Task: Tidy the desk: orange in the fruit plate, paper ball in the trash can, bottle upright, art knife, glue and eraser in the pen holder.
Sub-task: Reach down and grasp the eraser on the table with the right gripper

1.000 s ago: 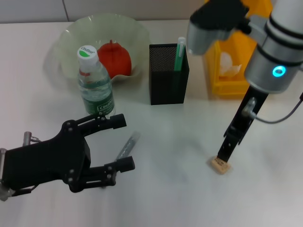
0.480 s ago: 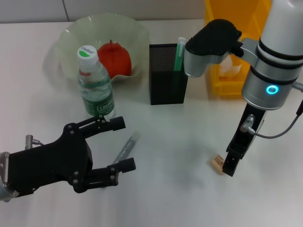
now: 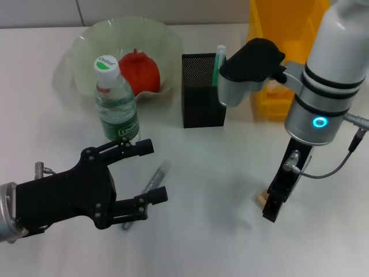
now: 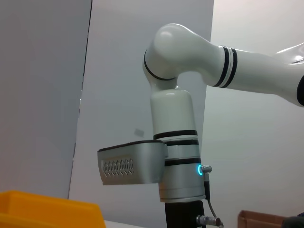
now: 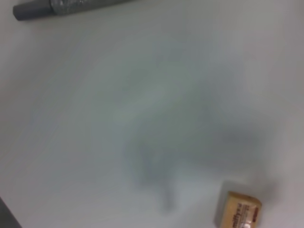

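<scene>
The tan eraser [image 3: 263,198] [image 5: 237,212] lies flat on the white desk, and my right gripper [image 3: 274,203] stands low against its right side. A grey art knife [image 3: 154,178] [image 5: 61,6] lies on the desk well below my open left gripper [image 3: 149,173], which holds nothing. The bottle [image 3: 116,103] stands upright just behind that gripper. The orange [image 3: 139,70] rests in the pale-green fruit plate [image 3: 81,49]. A green glue stick [image 3: 219,62] pokes out of the black mesh pen holder [image 3: 204,91]. The yellow trash can [image 3: 282,23] is behind my right arm, which hides the paper ball.
My right arm's wrist camera hangs over the gap between pen holder and trash can. The left wrist view shows that arm [image 4: 176,142], a corner of the yellow bin [image 4: 47,211] and a brown box edge [image 4: 266,218]. Bare desk lies between the two grippers.
My right gripper has slid toward the desk's front edge, from behind the eraser to its near right side, while the wrist camera swung left. The left gripper crept slightly right, high above the art knife.
</scene>
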Robot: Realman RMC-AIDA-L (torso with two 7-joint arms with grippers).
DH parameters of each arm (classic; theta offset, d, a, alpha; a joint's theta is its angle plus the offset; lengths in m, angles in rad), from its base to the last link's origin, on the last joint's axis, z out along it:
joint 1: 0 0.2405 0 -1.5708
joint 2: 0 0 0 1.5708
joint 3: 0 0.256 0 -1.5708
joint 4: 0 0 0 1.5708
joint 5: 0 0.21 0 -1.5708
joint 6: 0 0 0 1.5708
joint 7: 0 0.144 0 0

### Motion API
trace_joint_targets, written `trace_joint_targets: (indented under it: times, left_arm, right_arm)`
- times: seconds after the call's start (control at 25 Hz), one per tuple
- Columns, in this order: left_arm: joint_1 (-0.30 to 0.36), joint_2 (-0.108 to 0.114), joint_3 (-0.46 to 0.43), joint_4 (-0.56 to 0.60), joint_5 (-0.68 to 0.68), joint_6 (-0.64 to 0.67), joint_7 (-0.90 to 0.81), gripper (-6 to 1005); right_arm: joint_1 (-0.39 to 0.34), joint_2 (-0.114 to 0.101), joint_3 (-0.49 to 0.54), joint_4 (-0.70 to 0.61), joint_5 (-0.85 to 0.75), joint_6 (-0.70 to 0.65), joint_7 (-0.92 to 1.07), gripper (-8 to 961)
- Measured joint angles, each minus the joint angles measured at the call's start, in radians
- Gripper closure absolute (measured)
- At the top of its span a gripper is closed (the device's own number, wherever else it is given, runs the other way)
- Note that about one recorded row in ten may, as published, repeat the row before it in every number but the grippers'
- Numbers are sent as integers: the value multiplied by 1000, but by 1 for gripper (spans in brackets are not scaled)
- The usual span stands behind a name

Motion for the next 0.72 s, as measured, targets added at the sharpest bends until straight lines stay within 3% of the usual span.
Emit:
trace_joint_targets:
  times: [0.72]
  left_arm:
    - [-3, -4, 4, 0, 0, -15, 0, 192]
  right_arm:
    - [1, 0, -35, 31, 18, 46, 4, 264]
